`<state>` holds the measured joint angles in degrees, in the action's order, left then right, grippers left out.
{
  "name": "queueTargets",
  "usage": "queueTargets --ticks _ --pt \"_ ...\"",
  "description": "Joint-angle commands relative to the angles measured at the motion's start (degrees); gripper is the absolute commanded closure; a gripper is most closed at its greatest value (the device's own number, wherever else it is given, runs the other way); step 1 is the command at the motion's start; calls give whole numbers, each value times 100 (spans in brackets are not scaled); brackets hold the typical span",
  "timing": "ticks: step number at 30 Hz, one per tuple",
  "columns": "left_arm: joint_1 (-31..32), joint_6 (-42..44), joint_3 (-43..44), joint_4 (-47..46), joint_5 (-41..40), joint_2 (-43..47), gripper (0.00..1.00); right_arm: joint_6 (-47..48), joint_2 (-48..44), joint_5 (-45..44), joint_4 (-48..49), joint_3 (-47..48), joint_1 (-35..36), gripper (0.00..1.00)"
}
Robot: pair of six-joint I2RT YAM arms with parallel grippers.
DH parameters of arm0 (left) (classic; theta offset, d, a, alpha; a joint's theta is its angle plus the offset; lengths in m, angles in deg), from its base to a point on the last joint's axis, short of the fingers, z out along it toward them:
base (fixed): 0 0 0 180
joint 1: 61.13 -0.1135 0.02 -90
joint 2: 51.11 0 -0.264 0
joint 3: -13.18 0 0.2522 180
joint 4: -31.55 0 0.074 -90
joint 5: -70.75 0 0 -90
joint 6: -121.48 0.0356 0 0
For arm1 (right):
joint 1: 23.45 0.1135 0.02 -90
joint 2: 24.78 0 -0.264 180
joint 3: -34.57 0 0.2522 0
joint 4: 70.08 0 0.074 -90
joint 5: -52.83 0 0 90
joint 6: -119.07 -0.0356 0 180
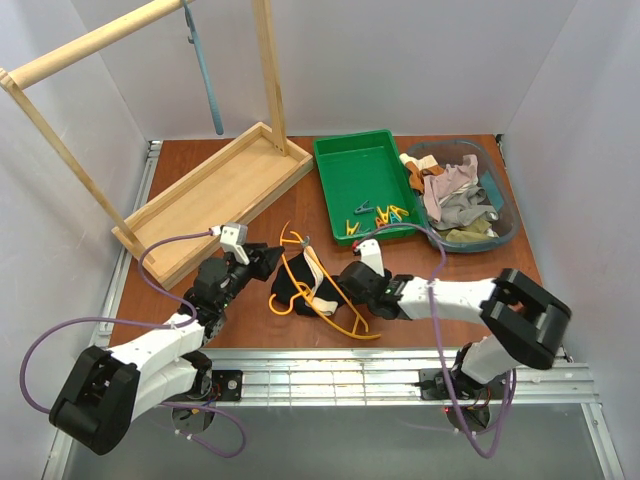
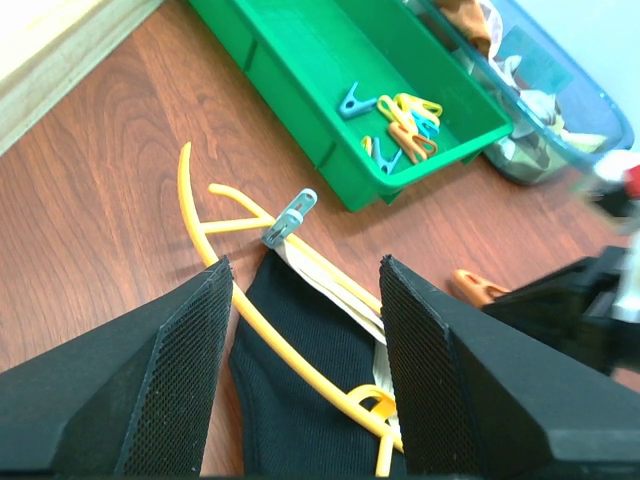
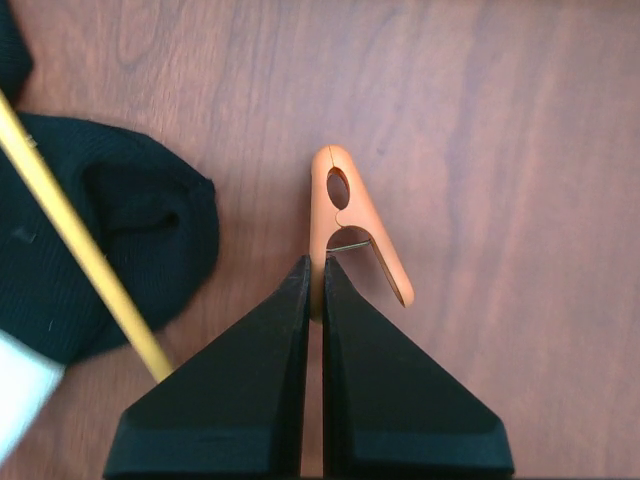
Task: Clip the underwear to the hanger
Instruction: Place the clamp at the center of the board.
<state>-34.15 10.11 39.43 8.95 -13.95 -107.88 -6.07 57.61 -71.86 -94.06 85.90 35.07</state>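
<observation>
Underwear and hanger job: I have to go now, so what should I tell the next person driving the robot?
Grippers: the left gripper is open and holds nothing, hovering over the underwear. The right gripper is shut on one leg of an orange clothespin held just above the table beside the underwear.
Things: the underwear lies flat on the table with the yellow hanger across it.
Done: one grey clothespin sits on the hanger at the cream waistband end.
Left: probably clip the orange clothespin on at the other end. Spare clothespins are in the green tray.
</observation>
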Motion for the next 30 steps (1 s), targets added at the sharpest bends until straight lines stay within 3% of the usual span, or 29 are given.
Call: queueTargets --ticks 1,3,7,12,16,21,27,28,30 --pt "35 124 52 155 50 -27 47 -195 619 -107 415 435 -7 99" --pt "44 150 43 120 102 -27 47 -204 839 -90 477 506 -7 96" --pt "158 238 87 50 226 -97 46 -47 613 -98 486 577 -16 53" --pt "764 545 131 -55 -72 -62 39 165 -494 -229 451 121 1 36" --pt "1326 730 192 -196 -257 -175 39 226 -1066 -485 433 -293 -25 37" --pt "2284 853 569 -275 -749 -922 41 742 -1155 -399 1230 -819 -534 59" --pt "2873 660 1282 -100 -969 -2126 82 1456 -892 252 2786 -1233 -1237 74" --pt "2935 643 1404 -56 -1048 -2249 96 1579 -857 323 2936 -1312 -1299 76" --pt "3023 546 1510 -12 -1145 -2591 100 1667 -742 533 3367 -1392 -1527 80"
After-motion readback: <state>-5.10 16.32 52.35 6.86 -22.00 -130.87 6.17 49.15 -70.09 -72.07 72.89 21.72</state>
